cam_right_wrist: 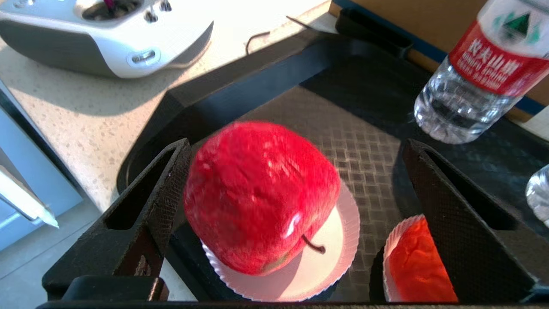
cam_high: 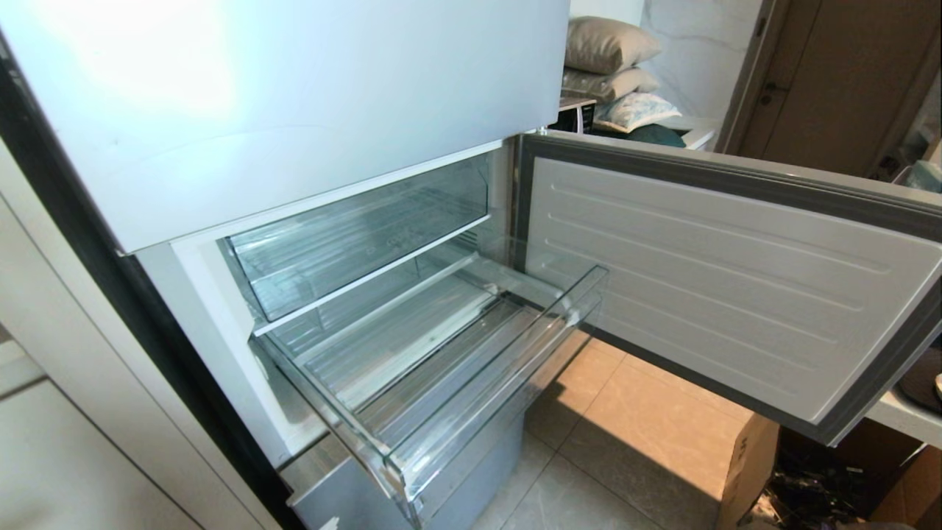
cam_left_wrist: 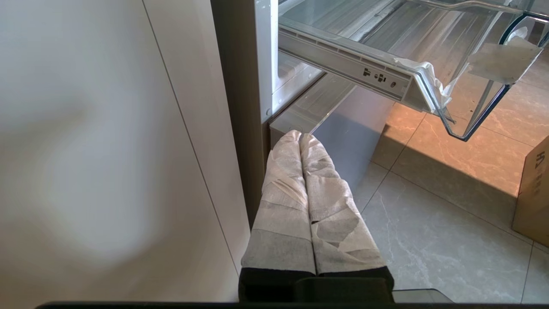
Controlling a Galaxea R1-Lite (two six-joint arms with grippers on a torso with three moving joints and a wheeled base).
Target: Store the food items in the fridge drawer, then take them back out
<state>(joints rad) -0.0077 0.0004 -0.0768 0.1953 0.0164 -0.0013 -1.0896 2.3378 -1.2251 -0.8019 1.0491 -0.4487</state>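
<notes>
Between the widely parted jaws of the right gripper [cam_right_wrist: 296, 206]: one red apple [cam_right_wrist: 261, 197] on a white paper liner [cam_right_wrist: 330, 262], ungripped. Beyond one jaw: one orange-red fruit [cam_right_wrist: 411, 266], same black tray [cam_right_wrist: 274, 81], on the worktop [cam_right_wrist: 85, 116]. Two water bottles [cam_right_wrist: 476, 77]. One fridge drawer [cam_high: 471, 383], pulled out, empty. Left gripper [cam_left_wrist: 300, 137]: jaws pressed together, hanging low beside the fridge.

Warm sunlight on floor tiles [cam_high: 647, 412], glare on fridge door [cam_high: 147, 73], blurred apple [cam_right_wrist: 257, 197]

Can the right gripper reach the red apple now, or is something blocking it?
Probably yes. The right gripper is open, its fingers either side of the red apple on its white paper plate; nothing lies between them.
</notes>
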